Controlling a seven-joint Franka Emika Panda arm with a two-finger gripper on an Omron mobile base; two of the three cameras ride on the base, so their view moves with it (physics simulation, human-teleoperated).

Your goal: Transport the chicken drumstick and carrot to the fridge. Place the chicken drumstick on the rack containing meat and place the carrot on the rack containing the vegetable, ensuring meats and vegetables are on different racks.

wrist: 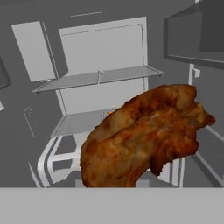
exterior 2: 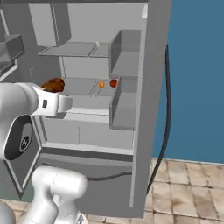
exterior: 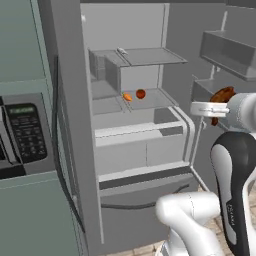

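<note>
The small reddish-brown cooked chicken drumstick (wrist: pixel 144 135) is held clenched in the two-finger gripper (exterior: pixel 216 106), near the open front of the tall grey-steel fridge (exterior: pixel 70 125), short of its shelf edges.

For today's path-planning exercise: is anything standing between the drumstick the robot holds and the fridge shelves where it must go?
Nothing visible does. The fridge stands open, and the gripper holds the chicken drumstick in front of it. The space to the shelves looks open. A small orange item and a red one lie on the middle shelf.
</note>
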